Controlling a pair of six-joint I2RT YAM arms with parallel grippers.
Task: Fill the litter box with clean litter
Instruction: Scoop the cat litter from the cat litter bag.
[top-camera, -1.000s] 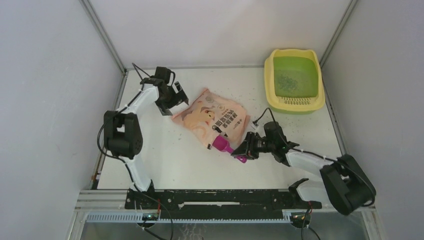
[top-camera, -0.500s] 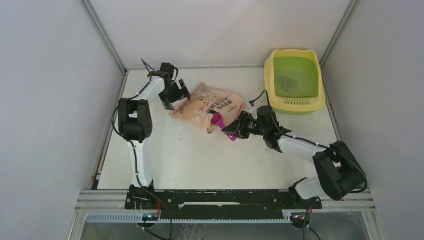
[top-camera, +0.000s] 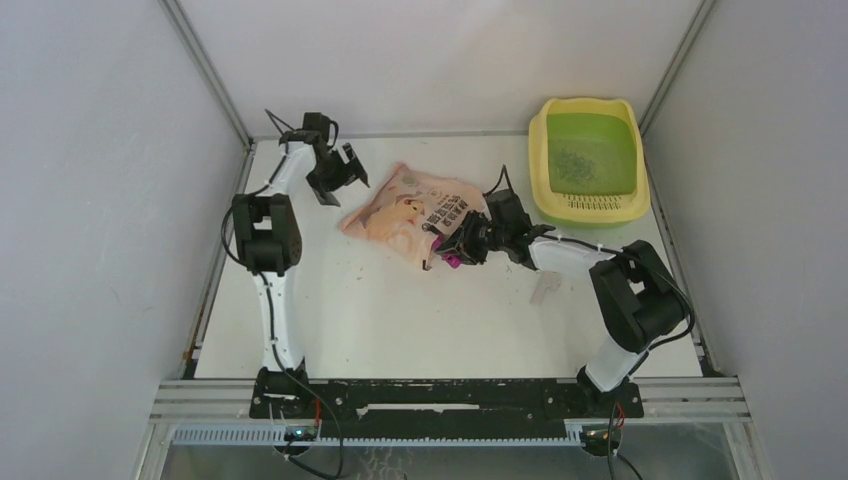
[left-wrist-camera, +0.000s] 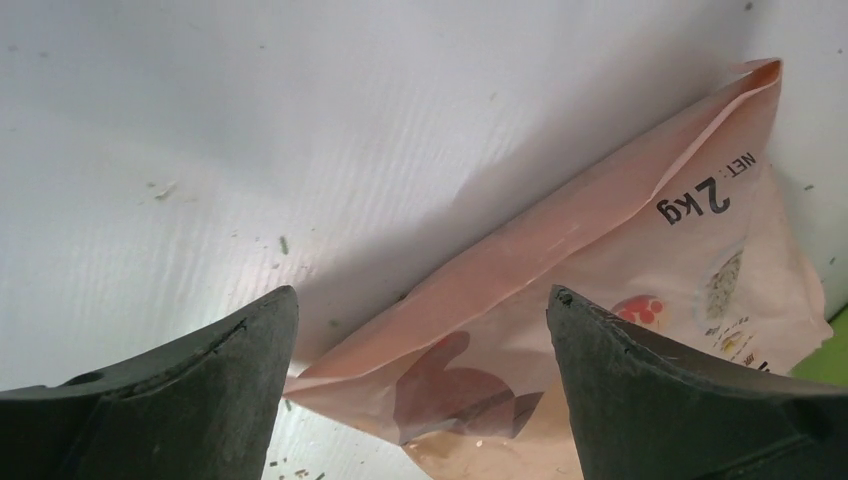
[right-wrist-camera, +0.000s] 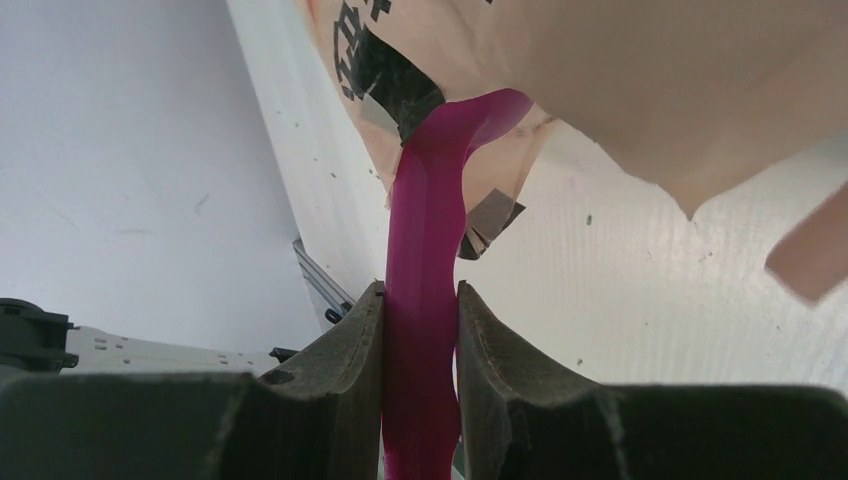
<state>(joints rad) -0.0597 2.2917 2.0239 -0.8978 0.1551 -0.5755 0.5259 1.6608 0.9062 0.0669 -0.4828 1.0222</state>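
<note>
A white table (top-camera: 400, 320) sits inside a pale-walled enclosure, seen from above, with two robot arms mounted at its near edge. The left arm (top-camera: 270, 240) reaches up the left side toward the far corner. The right arm (top-camera: 620, 290) bends in from the right toward the middle.

The litter box (top-camera: 537, 165) stands at the far right corner of the table. It is a pale yellow tray with a green basin, and its slotted yellow step faces the near side. It is well apart from both grippers. A thin scatter of the litter (top-camera: 572, 160) – tiny dark granules – lies in the basin, with much of the green floor showing.

A peach-pink printed bag (top-camera: 410, 215) lies flat near the table's centre, between the two grippers.

The left gripper (top-camera: 345, 190) hangs over the bag's far-left edge with its jaws spread wide. In the left wrist view the bag's folded edge shows between the two fingers, and they are not closed on it.

The right gripper (top-camera: 462, 245) is at the bag's near-right end, clamped on the handle of a magenta scoop (top-camera: 452, 262). In the right wrist view the handle runs up from between the pinched fingers, and the scoop's head is hidden inside the bag's torn opening.

Stray granules (left-wrist-camera: 283, 243) dot the table around the bag.
</note>
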